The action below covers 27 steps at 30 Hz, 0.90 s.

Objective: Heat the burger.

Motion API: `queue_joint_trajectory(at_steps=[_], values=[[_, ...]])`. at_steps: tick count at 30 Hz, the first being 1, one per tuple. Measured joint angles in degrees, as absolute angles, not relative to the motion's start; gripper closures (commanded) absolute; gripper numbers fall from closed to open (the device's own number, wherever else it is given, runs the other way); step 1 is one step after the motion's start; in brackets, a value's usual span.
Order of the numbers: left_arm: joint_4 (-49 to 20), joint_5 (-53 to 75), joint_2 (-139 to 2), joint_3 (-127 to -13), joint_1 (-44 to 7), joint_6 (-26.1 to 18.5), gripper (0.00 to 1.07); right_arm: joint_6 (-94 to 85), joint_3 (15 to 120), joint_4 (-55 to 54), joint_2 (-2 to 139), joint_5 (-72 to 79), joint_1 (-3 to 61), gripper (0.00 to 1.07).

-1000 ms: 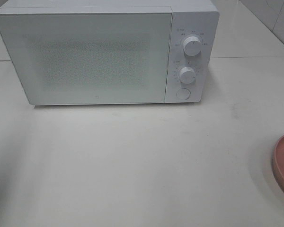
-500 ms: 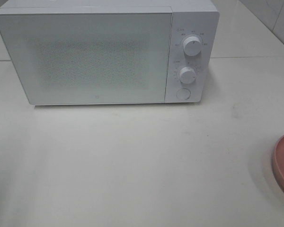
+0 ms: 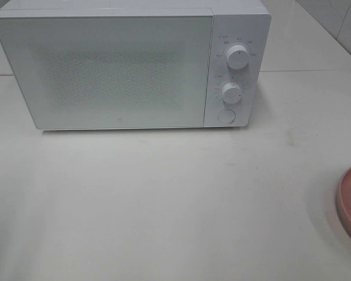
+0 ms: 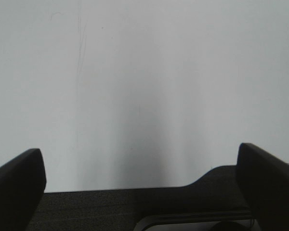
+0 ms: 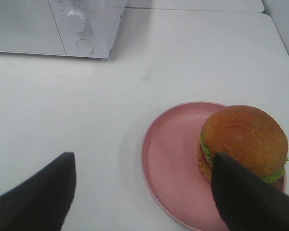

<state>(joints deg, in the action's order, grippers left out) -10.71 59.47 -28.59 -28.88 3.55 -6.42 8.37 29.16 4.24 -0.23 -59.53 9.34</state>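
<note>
So the burger point(image 5: 243, 139) is sitting on the pink plate point(image 5: 171, 159), pushed toward one side of it rather than centred, and the plate is parked at the right edge of the counter point(image 3: 175, 199), well apart from the microwave point(image 3: 105, 70) at the back. Microwave door looks fully closed, knobs and button on its right side.

The bit that matters: the right gripper point(image 5: 144, 192) is the one hanging over that plate, fingers point(image 5: 36, 192) spread apart with nothing between them. The burger isn't centred in the gap though, it's off toward one finger, which partly covers its edge in the wrist view, so I'd guess the arm needs to shift sideways before coming down. No real long axis to worry about, the bun is round, so any approach angle should do.

The left gripper point(image 4: 139, 192) is also wide apart and empty, looking at bare counter, nowhere near the burger. It's the arm on the microwave door's side, so my bet is it deals with the door while the right one grabs the food
</note>
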Motion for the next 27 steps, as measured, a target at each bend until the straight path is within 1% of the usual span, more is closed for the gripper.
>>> queue_joint_trajectory(at_steps=[8, 16, 27], values=[[-10.7, 59.6, -25.0, -28.8, 3.6, -6.4, 0.04, 8.4, 29.2, 4.2, -0.2, -59.5, 9.3, 0.32], [-10.7, 59.5, -14.6, -28.8, 3.6, -6.4, 0.04, 8.4, 29.2, 4.2, -0.2, -59.5, 9.3, 0.32], [-10.5, 59.5, -4.8, -28.8, 3.6, -6.4, 0.04, 8.4, 29.2, 4.2, -0.2, -59.5, 9.3, 0.32]])
